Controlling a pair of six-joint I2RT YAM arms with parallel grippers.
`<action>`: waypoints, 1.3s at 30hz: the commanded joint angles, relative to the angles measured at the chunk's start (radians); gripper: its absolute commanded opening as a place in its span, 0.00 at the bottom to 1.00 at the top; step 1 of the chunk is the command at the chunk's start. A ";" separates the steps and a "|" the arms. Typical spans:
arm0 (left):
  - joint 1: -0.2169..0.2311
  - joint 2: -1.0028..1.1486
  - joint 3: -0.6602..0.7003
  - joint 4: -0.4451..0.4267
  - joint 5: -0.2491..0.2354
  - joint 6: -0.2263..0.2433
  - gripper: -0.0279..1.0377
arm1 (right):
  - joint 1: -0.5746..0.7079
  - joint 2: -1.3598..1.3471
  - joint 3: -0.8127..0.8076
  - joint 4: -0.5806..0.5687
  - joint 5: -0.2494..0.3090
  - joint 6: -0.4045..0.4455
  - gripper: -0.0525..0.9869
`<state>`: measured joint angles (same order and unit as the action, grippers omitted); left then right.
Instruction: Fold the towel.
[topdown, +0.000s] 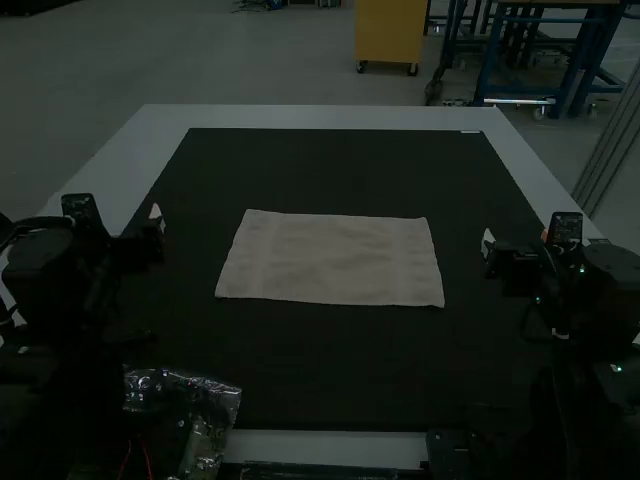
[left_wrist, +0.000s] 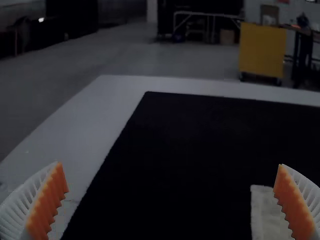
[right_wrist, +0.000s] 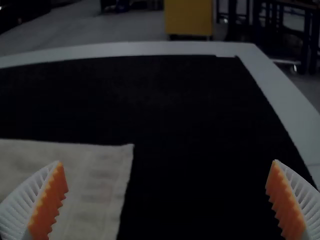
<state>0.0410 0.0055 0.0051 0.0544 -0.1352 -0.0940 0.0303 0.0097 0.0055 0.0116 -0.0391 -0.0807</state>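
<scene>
A pale towel (topdown: 333, 260) lies spread flat as a wide rectangle at the middle of the dark mat. The left gripper (topdown: 158, 218) is off the towel's left side, apart from it, and the right gripper (topdown: 488, 243) is off its right side, also apart. In the left wrist view, the left gripper (left_wrist: 172, 200) stands wide open, with a corner of the towel (left_wrist: 267, 212) showing by one finger. In the right wrist view, the right gripper (right_wrist: 167, 200) is wide open too, and the towel's edge part (right_wrist: 100, 190) reaches in between its fingers' lines of sight.
A dark mat (topdown: 330, 170) covers most of the white table (topdown: 300, 116). A clear plastic bag (topdown: 205, 400) with things in it lies at the near left, close to the left arm's base.
</scene>
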 joint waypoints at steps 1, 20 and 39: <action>0.005 -0.006 -0.004 0.056 -0.015 0.088 0.94 | -0.009 -0.008 -0.004 0.064 0.010 -0.062 0.93; 0.010 -0.006 0.018 0.194 -0.017 0.284 0.92 | -0.029 -0.008 -0.001 0.392 0.028 -0.432 0.92; 0.014 0.890 0.573 0.121 0.042 0.099 0.92 | -0.089 0.826 0.591 0.222 -0.076 0.050 0.92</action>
<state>0.0429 0.7845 0.5468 0.1848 -0.1043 0.0494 -0.0425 0.7345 0.5423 0.2546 -0.0738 -0.1337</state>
